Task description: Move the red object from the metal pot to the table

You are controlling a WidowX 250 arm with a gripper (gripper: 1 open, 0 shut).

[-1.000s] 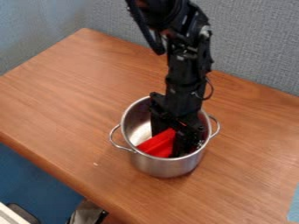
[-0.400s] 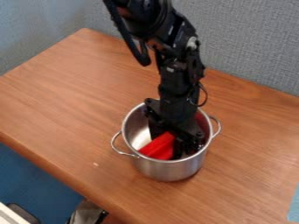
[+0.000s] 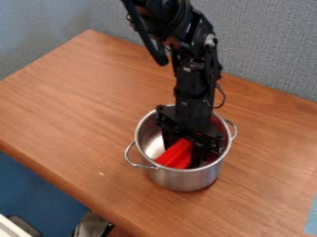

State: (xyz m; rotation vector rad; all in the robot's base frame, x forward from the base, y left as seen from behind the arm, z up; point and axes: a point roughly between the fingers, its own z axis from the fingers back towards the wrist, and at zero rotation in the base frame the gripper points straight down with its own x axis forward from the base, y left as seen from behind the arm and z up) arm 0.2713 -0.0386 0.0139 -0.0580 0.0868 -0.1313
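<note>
Red object (image 3: 177, 155) lying tilted inside the metal pot (image 3: 186, 176), just right of centre and low in the frame, on the table (image 3: 62, 102). Gripper (image 3: 190, 139) reaching straight down into the pot, jaws partly spread around the upper end of the block; cannot tell whether clamped or merely straddling. Grasping step, by the look of it. Next: closing firmly, lifting clear of the rim without snagging, then carrying to bare wood beside the pot.

Bare table (image 3: 74, 93) surrounds the metal pot (image 3: 186, 171) (walls hem the gripper (image 3: 190, 141)).
</note>
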